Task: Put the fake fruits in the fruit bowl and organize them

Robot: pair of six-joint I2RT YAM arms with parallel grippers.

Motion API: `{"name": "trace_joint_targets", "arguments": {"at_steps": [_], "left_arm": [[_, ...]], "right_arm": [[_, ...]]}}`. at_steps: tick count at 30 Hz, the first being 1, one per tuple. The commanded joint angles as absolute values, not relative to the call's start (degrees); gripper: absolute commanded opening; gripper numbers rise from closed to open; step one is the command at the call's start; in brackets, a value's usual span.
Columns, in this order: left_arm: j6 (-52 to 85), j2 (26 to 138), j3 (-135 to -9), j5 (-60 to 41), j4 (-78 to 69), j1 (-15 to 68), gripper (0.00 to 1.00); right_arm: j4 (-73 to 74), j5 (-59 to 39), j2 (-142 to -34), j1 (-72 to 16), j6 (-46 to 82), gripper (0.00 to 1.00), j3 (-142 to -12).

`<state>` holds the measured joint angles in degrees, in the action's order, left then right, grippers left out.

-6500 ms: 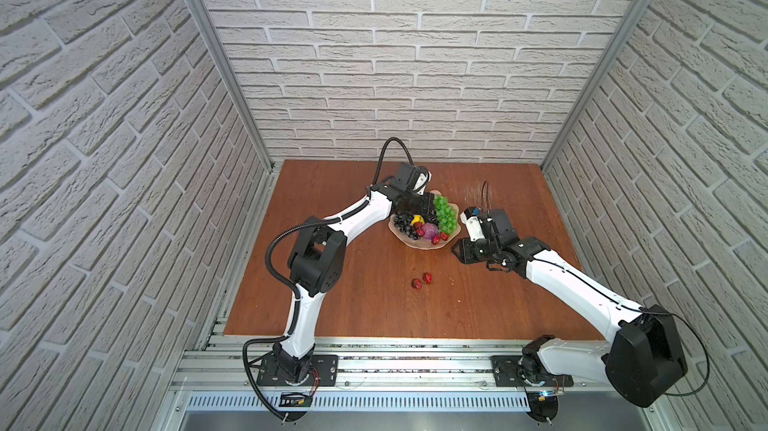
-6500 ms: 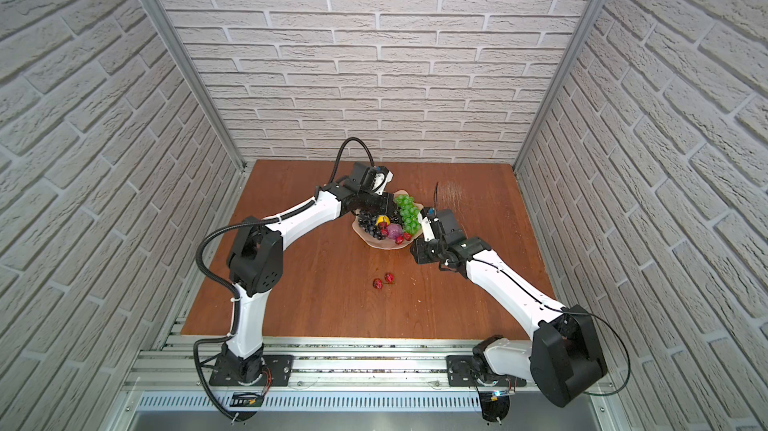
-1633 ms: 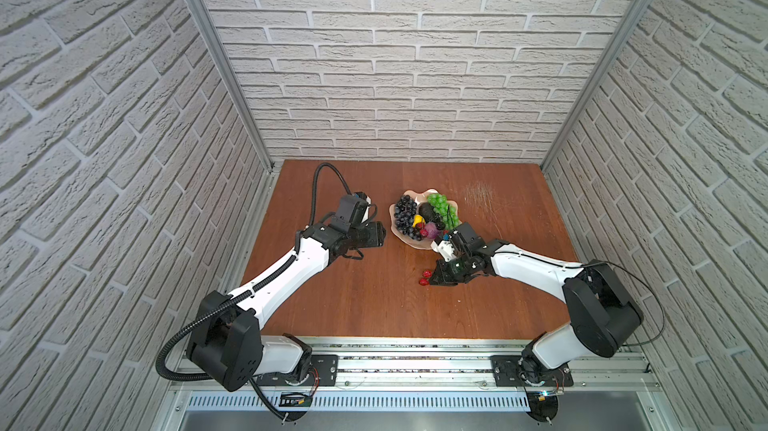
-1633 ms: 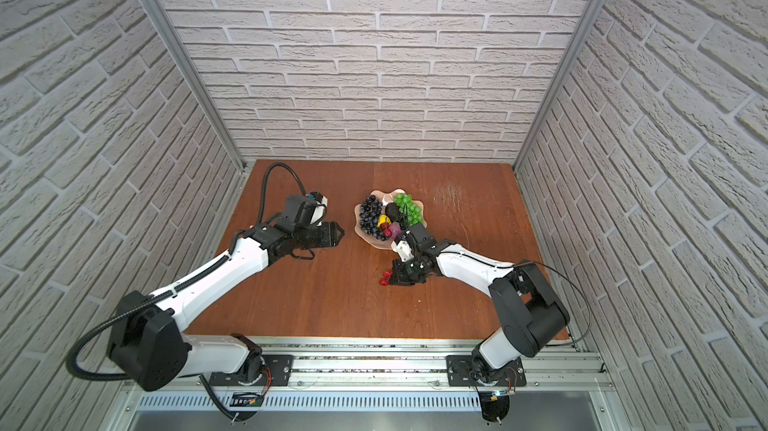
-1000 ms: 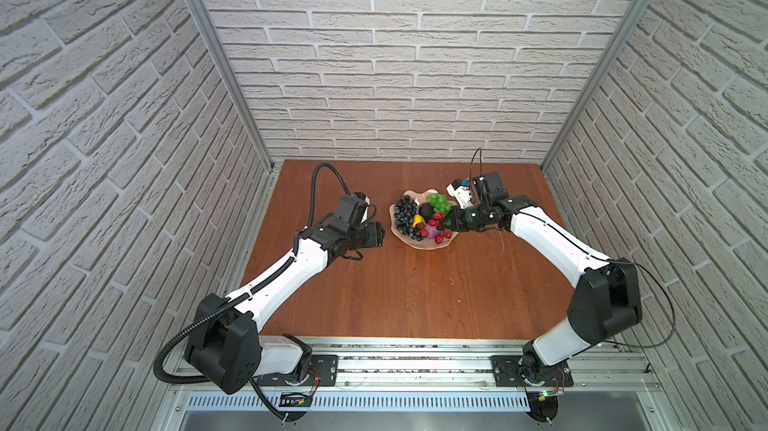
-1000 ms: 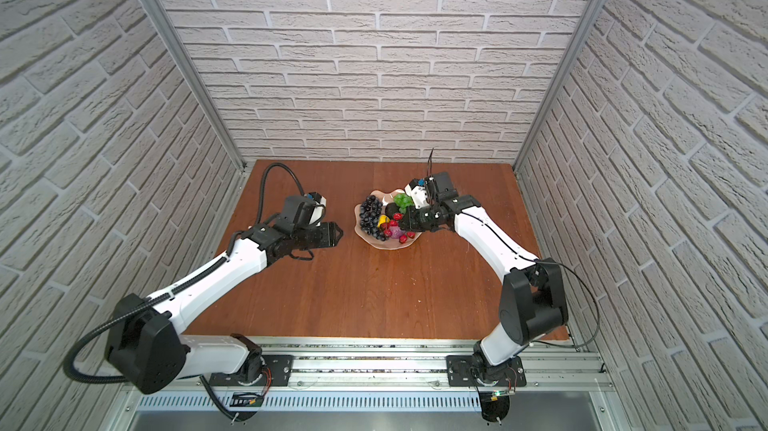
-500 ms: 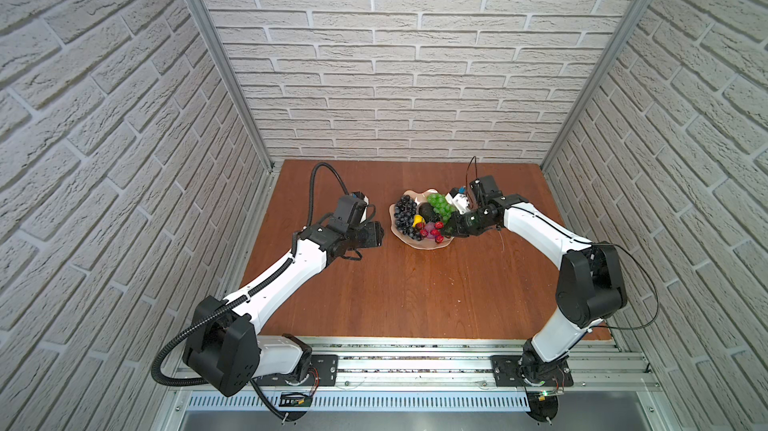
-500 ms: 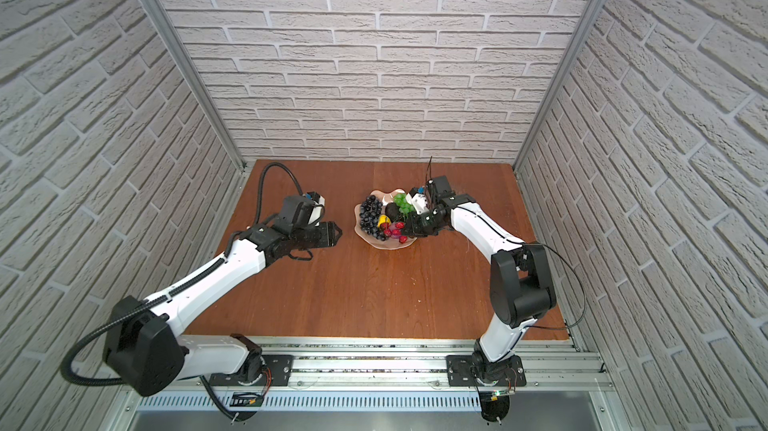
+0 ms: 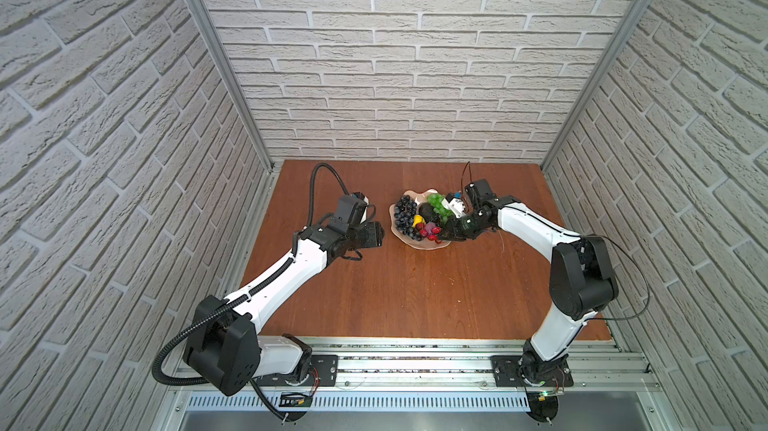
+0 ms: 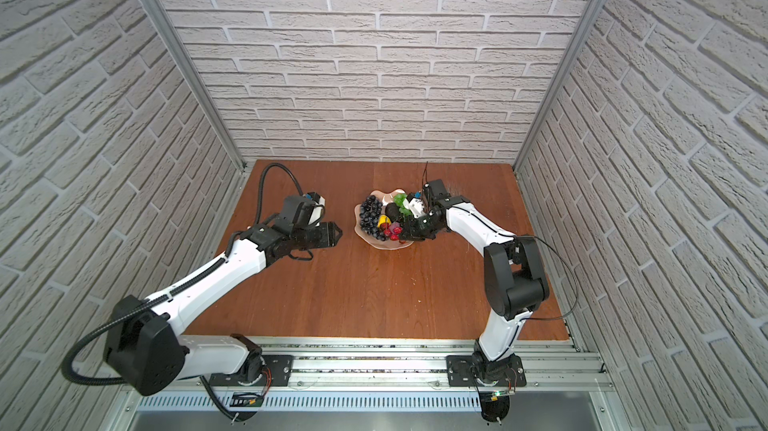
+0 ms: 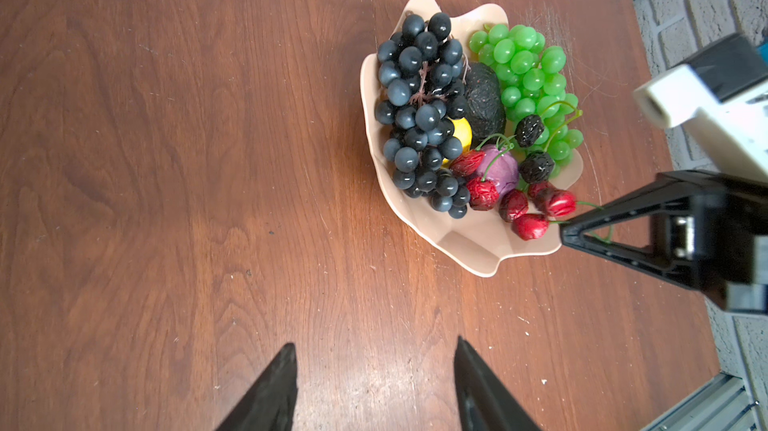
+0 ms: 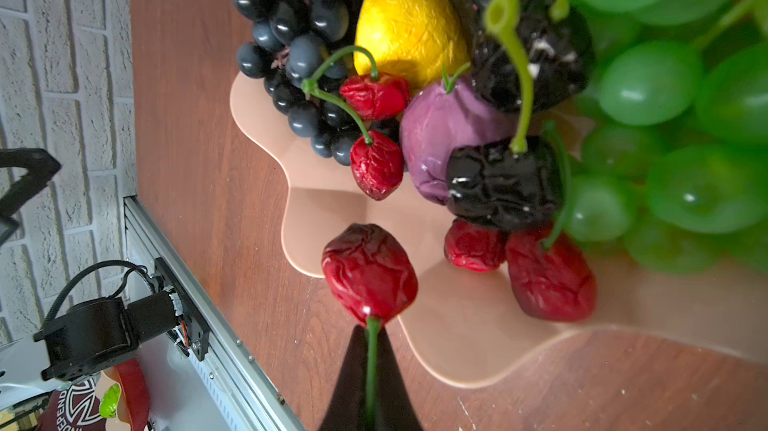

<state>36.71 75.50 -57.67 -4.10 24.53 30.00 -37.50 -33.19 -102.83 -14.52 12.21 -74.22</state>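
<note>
A: Right pincer (image 12: 370,341) pressed together on the stem of a red cherry (image 12: 370,271). The cherry hangs at the rim of the fruit bowl (image 12: 478,366), partly over the counter (image 12: 208,159).
B: Placing step, then. Left pincer (image 11: 374,362)?
A: Spread, empty, over bare counter beside the bowl.
B: Next move, I'd say: carry it inward toward the other cherries (image 12: 548,279), then let go. Release here and it may roll off.

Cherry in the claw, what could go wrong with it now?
The right claw pinches only the red cherry's thin stem, right at the bowl's wavy edge. Dropped here, it might roll out onto the table. The bowl is crowded too, so the claw could bump the loose cherries beside it.
</note>
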Motion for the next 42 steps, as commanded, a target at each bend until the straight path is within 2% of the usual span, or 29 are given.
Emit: {"name": "trace_joint_targets", "arguments": {"at_steps": [1,7,14,16,18,22,27,28,29,30,33,35,38,42], "left_arm": [[36.83,75.32,-57.99,-3.64,24.28,29.71,0.60],[36.48,75.63,-58.57,-3.61,24.52,29.71,0.60],[36.30,74.35,-59.06,-2.58,25.57,29.71,0.60],[36.28,74.03,-59.08,-2.39,26.00,29.71,0.60],[36.42,73.80,-59.07,-2.29,26.52,29.71,0.60],[36.70,72.98,-59.57,-1.01,27.84,29.66,0.61],[34.73,72.28,-60.96,2.78,28.76,28.27,0.82],[34.18,72.35,-61.86,3.92,29.53,27.25,0.90],[33.59,72.50,-62.49,4.70,29.94,26.07,0.98],[32.60,72.59,-62.99,5.98,30.06,24.92,0.98],[27.52,72.54,-63.38,11.35,28.62,21.53,0.98],[24.41,72.48,-62.70,15.21,26.77,18.74,0.98],[17.72,70.14,-56.48,16.86,16.40,14.10,0.98],[8.73,64.97,-43.73,19.91,-1.41,9.25,0.98]], "right_arm": [[-36.96,-32.70,-103.37,-14.99,10.90,0.06,-76.01],[-36.87,-31.14,-105.10,-14.94,10.87,0.08,-77.67],[-37.42,-28.12,-105.47,-14.94,10.34,0.20,-80.43],[-38.12,-26.67,-105.16,-14.94,9.88,0.25,-81.69],[-38.40,-25.76,-104.15,-14.94,9.89,0.36,-82.52],[-39.17,-24.93,-101.34,-14.95,10.24,0.36,-84.57],[-38.73,-20.90,-95.90,-15.21,9.86,0.41,-85.82],[-38.67,-19.88,-94.51,-15.29,9.88,0.51,-85.99],[-38.62,-19.06,-93.47,-15.29,9.75,0.67,-86.10],[-38.74,-18.07,-92.27,-15.30,9.48,0.77,-86.43],[-39.98,-11.36,-89.11,-15.38,7.97,0.95,-87.91],[-38.80,-4.97,-86.04,-15.38,7.47,0.98,-87.65],[-31.75,2.70,-79.20,-15.38,5.02,0.99,-83.12],[-9.07,8.90,-68.51,-15.23,-3.38,1.00,-65.84]]}}
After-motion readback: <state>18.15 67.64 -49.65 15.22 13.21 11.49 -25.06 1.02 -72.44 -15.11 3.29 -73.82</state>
